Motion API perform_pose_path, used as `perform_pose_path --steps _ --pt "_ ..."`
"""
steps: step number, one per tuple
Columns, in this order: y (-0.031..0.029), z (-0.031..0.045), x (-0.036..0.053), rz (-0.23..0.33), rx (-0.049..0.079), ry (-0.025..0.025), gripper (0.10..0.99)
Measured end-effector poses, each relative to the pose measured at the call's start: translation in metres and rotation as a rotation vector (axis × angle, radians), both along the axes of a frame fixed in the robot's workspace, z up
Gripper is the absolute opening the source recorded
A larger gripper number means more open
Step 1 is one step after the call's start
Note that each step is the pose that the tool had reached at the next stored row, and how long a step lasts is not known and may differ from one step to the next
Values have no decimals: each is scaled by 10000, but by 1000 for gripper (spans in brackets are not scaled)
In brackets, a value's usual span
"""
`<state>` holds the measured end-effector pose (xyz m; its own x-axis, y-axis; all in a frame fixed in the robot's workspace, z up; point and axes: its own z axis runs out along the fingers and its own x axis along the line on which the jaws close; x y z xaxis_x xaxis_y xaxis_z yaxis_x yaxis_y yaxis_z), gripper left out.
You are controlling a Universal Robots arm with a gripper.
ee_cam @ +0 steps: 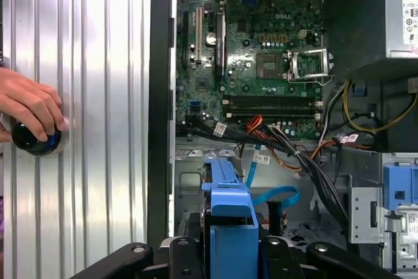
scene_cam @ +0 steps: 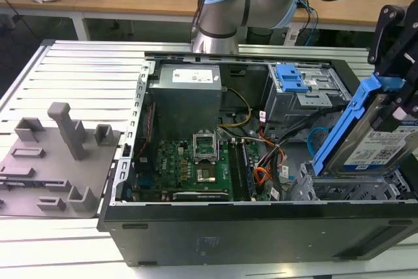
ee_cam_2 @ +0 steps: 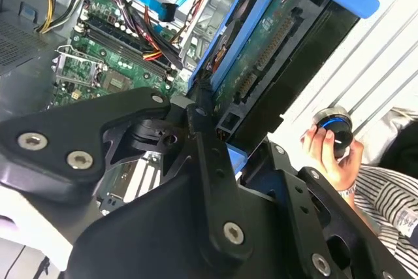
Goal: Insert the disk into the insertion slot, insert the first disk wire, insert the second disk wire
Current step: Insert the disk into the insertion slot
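My gripper is shut on the disk, a silver drive with a white label in a bright blue carrier. The disk hangs tilted, one end raised, over the exterior view's right end of the open computer case. Just below it lies the insertion slot, a grey perforated metal cage; the disk's low end is at the cage's top. In the second wrist view the disk shows its circuit-board side between my black fingers. In the first wrist view the blue carrier stands upright in my gripper. A blue flat wire lies loose beside the cage.
A person's hand rests on a round knob on the ribbed table beside the case. Inside the case are the motherboard, a power supply, wire bundles and a taller bay with a blue latch. A grey fixture plate lies on the exterior view's left.
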<state>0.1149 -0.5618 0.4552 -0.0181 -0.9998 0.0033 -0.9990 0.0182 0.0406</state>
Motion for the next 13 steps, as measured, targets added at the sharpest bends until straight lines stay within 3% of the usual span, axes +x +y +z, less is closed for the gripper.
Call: perform_pose_path --steps 4,13 --pt "62 -97 5 0 0 -1 365" --pt "90 -215 30 0 1 1 365"
